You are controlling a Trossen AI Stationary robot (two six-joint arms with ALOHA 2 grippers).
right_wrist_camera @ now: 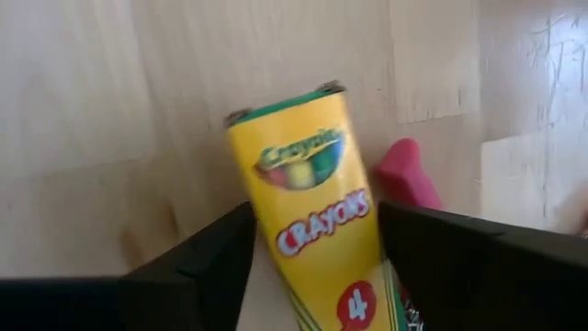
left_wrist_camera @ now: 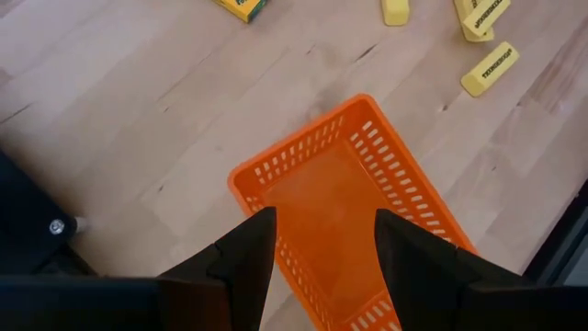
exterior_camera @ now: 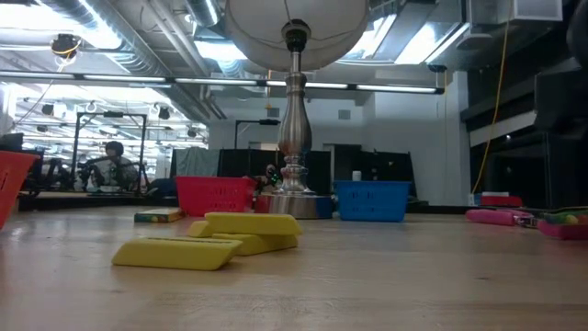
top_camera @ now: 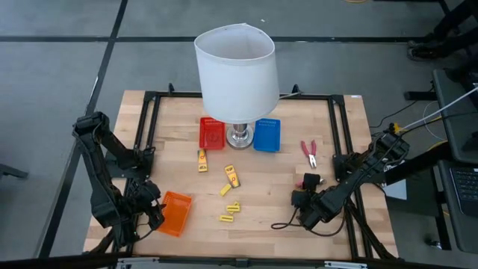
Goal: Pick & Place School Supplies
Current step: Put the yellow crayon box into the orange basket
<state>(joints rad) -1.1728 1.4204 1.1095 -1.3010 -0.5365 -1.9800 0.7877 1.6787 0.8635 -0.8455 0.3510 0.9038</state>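
Table: a light wooden table [top_camera: 261, 196] is seen from above, with a white-shaded lamp [top_camera: 236, 71] standing at its far middle.
Baskets: a red basket [top_camera: 211, 133] and a blue basket [top_camera: 267, 135] are set on either side of the lamp base; an orange basket [top_camera: 175, 213] lies near the front left.
Left gripper: the left gripper [left_wrist_camera: 317, 241] is held above the orange basket, its jaws parted and nothing gripped.
Right gripper: the right gripper [right_wrist_camera: 317, 244] is at the front right, its jaws open around a yellow Crayola crayon box [right_wrist_camera: 312, 207]; something pink [right_wrist_camera: 406, 175], possibly a tool handle, is glimpsed behind it.
Loose supplies: two crayon packets [top_camera: 202, 159] and yellow erasers [top_camera: 229, 212] are scattered mid-table; red-handled pliers [top_camera: 309, 152] lie to the right.
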